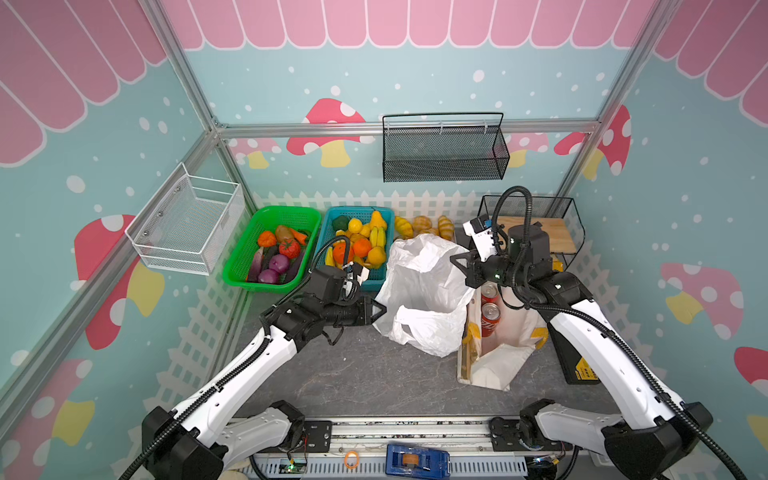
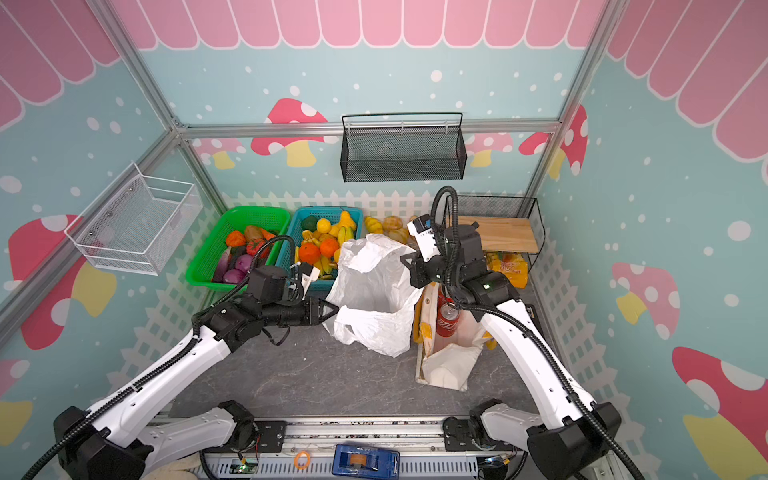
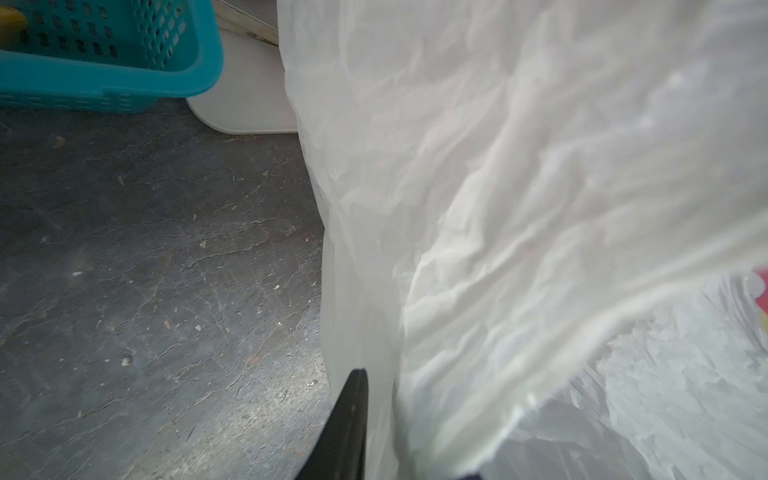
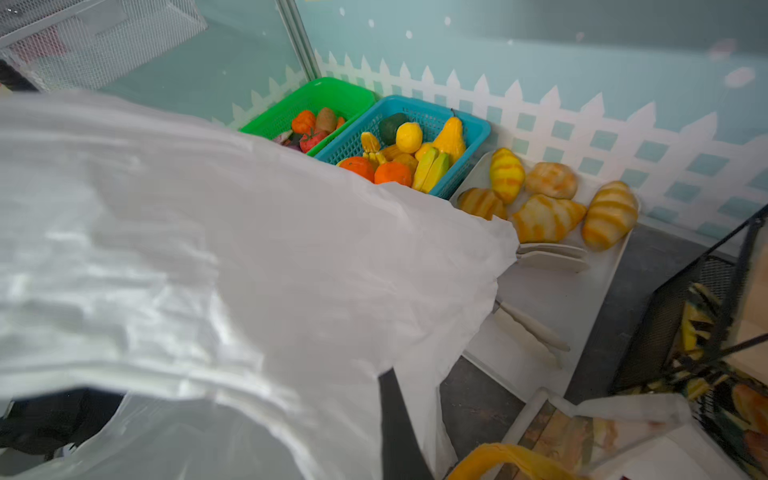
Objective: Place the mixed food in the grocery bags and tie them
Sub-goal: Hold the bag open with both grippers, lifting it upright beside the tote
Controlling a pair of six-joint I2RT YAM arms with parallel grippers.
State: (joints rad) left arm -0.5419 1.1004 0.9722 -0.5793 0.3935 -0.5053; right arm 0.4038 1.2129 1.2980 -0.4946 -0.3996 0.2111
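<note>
Blue tape dispenser [image 1: 417,463] sits at the near table edge. Beyond it, a white plastic bag [image 1: 424,286] stands open mid-table. Right gripper [image 1: 458,262] is pressed together, pinching the bag's right rim. Left gripper [image 1: 379,309] touches its left edge, and I cannot tell whether it grips. Two soda cans [image 1: 490,309] sit inside the yellow-handled tote [image 1: 498,361] beside it. Tomato [image 1: 289,248] and purple onions [image 1: 274,270] lie in the green basket [image 1: 241,253].
</note>
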